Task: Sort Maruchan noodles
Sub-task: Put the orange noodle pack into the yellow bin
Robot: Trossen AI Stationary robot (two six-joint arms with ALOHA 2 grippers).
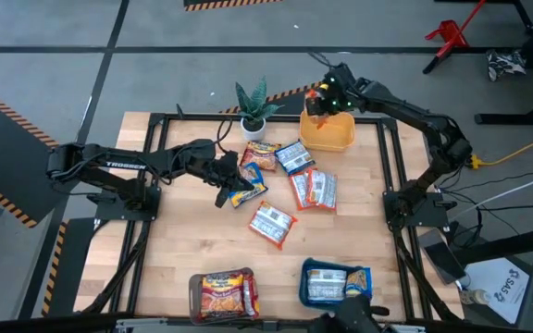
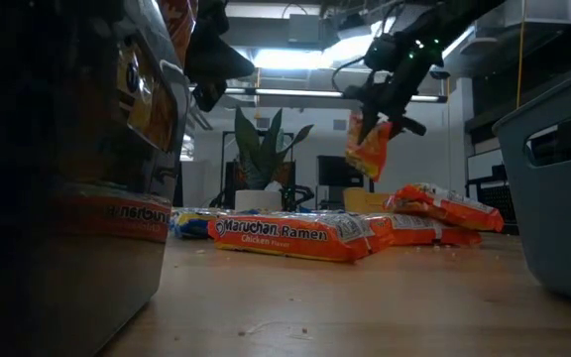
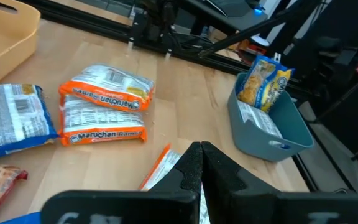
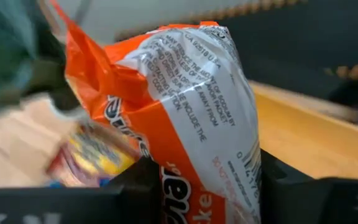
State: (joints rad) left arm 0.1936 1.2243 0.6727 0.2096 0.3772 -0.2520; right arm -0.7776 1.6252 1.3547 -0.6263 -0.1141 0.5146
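Observation:
Several Maruchan packets lie flat mid-table: an orange one [image 1: 271, 224], a stacked orange pair [image 1: 315, 190], a blue-white one [image 1: 294, 157], a red one [image 1: 259, 153] and a blue-yellow one [image 1: 248, 191]. My left gripper [image 1: 225, 192] is shut and hangs raised [image 2: 211, 59] beside the blue-yellow packet, touching nothing. In its wrist view the shut fingers [image 3: 201, 163] stand above the single orange packet [image 3: 159, 169]. My right gripper [image 1: 322, 100] is part open, holding an orange packet [image 2: 369, 147] above the yellow tray [image 1: 333, 139]. My right gripper pinches the orange packet between its two fingers at one end [image 4: 166, 180], coming from above. The packet is lifted clear and hangs tilted below the fingers [image 2: 383, 99], over the yellow tray.
A brown tray [image 1: 196, 294] with red packets and a teal tray [image 1: 307, 282] with blue packets stand at the near edge. A potted plant [image 1: 253, 109] stands at the far edge, left of the yellow tray. A dark frame [image 1: 155, 120] borders the wooden top.

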